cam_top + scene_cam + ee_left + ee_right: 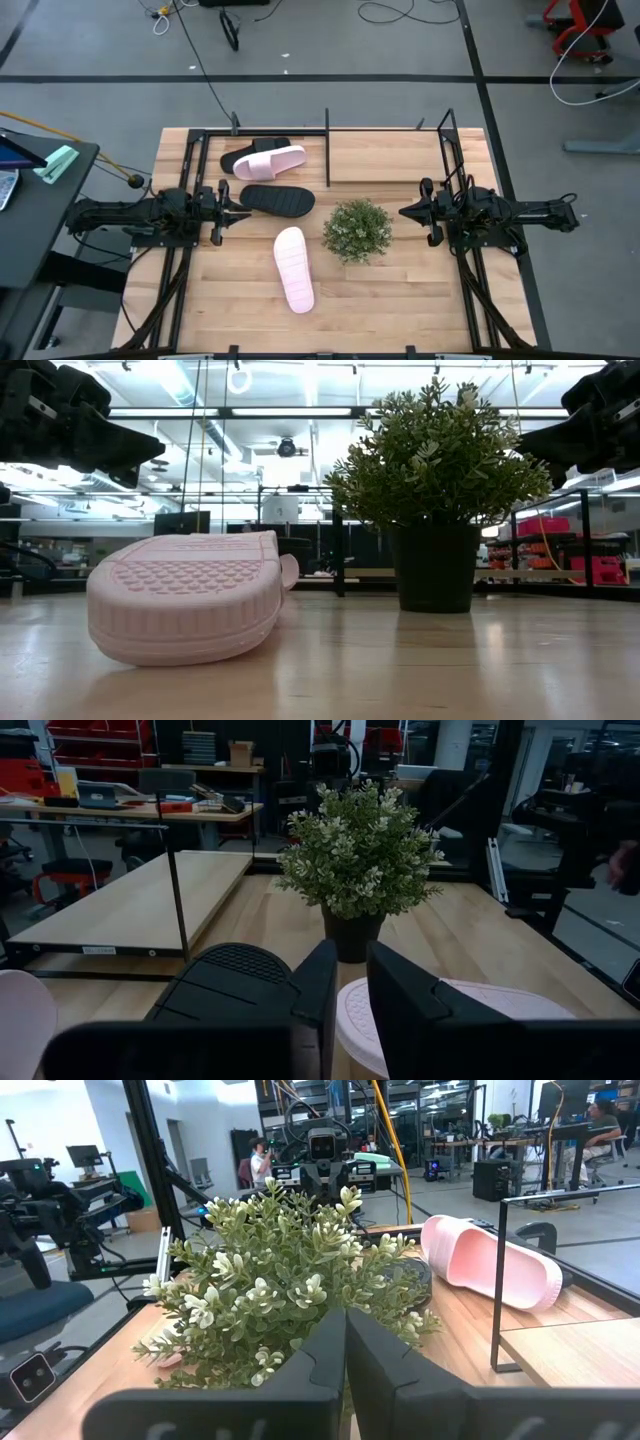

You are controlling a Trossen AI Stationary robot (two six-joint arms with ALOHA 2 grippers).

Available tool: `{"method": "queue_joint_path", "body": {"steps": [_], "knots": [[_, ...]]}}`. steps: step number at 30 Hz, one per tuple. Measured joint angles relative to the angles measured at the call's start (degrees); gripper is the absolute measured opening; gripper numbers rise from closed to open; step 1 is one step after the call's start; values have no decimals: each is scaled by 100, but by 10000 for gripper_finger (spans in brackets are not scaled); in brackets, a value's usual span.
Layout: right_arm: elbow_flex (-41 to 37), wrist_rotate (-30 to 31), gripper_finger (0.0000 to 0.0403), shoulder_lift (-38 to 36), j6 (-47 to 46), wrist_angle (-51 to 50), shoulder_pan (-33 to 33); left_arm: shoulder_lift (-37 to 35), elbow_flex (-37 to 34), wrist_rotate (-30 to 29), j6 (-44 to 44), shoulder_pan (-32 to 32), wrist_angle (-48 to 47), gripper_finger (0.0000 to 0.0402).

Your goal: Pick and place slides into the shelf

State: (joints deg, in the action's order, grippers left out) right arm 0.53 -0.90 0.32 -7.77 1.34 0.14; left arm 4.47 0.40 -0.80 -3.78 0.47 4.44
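Left gripper (pixel 228 201) held above table with fingers nearly closed and empty, black slide (pixel 277 200) lying just ahead of it, right gripper (pixel 413 212) clenched empty beside plant (pixel 357 229), pink slide (pixel 294 268) lying sole-up mid-table, two slides set in shelf (pixel 327 130).

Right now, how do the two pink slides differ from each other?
The pink slide by the shelf lies crosswise inside the shelf frame, leaning on a black slide. The pink slide out front lies lengthwise on bare table, sole up, touching nothing, beside the plant. Both are pale pink and neither is gripped.
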Motion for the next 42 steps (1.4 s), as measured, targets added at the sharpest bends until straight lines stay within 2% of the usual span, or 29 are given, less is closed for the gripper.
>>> {"method": "queue_joint_path", "body": {"steps": [14,21,30,35,42], "knots": [[0,0,18,-1,0,-1,1,0,-2,-33,44,9,-2,67],[0,0,18,0,0,-1,1,0,-1,-60,903,7,-2,64],[6,0,18,0,-17,-1,1,1,0,-58,869,7,2,64],[92,-5,18,1,-130,-18,2,2,0,-204,-366,7,342,68],[93,59,18,1,-1390,-20,2,2,0,-1320,-2334,7,987,51]]}}
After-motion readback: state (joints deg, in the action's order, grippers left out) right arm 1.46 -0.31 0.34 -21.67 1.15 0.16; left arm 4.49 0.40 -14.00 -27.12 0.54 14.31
